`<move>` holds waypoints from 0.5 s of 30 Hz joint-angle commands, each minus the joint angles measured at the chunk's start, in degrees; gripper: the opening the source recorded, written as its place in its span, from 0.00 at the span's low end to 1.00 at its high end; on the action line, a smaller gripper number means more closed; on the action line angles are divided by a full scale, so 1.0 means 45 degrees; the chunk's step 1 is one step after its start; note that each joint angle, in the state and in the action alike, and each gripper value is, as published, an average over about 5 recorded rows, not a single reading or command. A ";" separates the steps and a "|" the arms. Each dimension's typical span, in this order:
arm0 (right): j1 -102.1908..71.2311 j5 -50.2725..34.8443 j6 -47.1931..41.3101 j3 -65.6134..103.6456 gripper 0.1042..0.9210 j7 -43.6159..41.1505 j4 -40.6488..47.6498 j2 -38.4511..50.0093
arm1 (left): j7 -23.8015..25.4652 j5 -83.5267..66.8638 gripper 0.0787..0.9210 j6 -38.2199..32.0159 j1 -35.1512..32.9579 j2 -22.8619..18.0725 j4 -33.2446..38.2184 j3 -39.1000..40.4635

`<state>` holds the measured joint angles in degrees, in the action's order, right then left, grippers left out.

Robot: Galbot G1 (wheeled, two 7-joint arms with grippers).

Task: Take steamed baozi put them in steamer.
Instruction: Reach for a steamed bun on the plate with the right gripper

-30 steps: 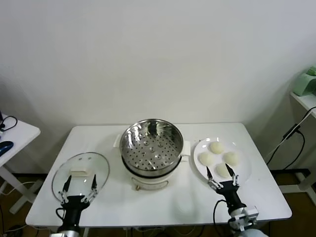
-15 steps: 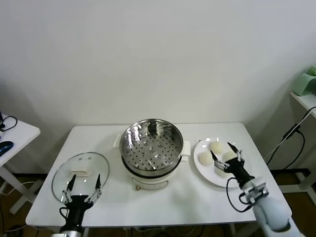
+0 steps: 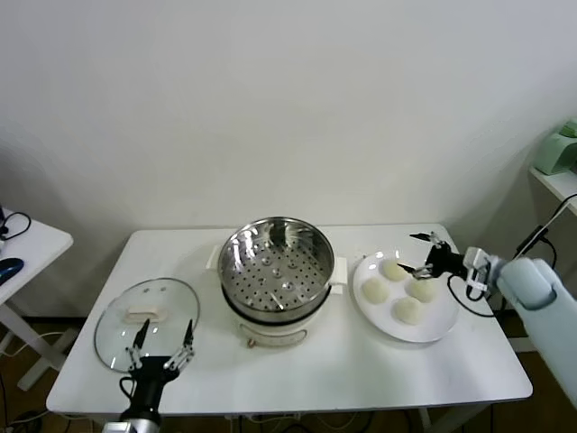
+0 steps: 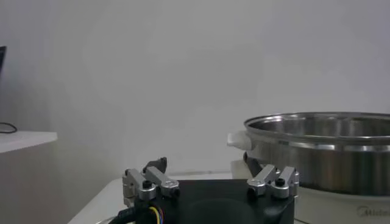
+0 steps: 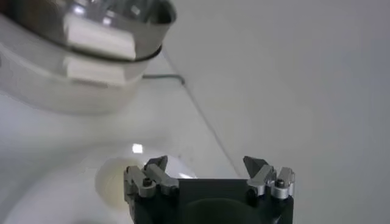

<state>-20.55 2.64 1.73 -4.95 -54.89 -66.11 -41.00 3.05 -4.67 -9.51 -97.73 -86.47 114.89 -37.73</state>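
since a moment ago the right gripper [image 3: 422,254] is reaching in from the table's right edge, fingers spread wide and empty, above the steamed baozi [image 3: 398,289] sitting on the plate [image 3: 440,327]. left gripper [image 3: 162,350] is waiting, jaws apart, at the front left corner by the glass lid [image 3: 115,320], while the steamer [image 3: 275,262] is sitting mid-table.

The right gripper [image 3: 421,254] has black fingers on silver brackets with dark screws, a white rounded forearm and black cables; the left gripper [image 3: 163,344] looks the same

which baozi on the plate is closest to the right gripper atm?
The far bun, at the plate's wall-side edge. The open right gripper hovers well above it; the other three lie nearer the robot.
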 commanded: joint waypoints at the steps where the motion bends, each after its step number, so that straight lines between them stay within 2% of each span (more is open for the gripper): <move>1: 0.8061 0.1909 0.1152 -0.7536 0.88 -0.3798 0.5416 -0.1175 | -0.0006 -0.0017 0.88 0.0243 0.0255 0.0036 -0.0028 0.0059; 4: 0.8749 0.1845 0.1353 -0.8775 0.88 -0.3877 0.6537 -0.2211 | -0.0021 -0.0011 0.88 0.0375 0.0432 0.0030 -0.0018 0.0010; 8: 0.8538 0.1684 0.1261 -0.9901 0.88 -0.3875 0.6840 -0.3119 | -0.0040 0.0013 0.88 0.0463 0.0561 0.0025 0.0010 -0.0080; 15: 0.7233 0.2719 0.1180 -0.8912 0.88 -0.3306 0.7521 -0.4304 | -0.0076 -0.0012 0.88 0.0459 0.0457 0.0099 0.0084 -0.0273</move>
<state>6.57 10.42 5.69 -36.41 -67.03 -41.40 -53.17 2.70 -4.77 -7.82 -95.96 -86.12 115.23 -38.93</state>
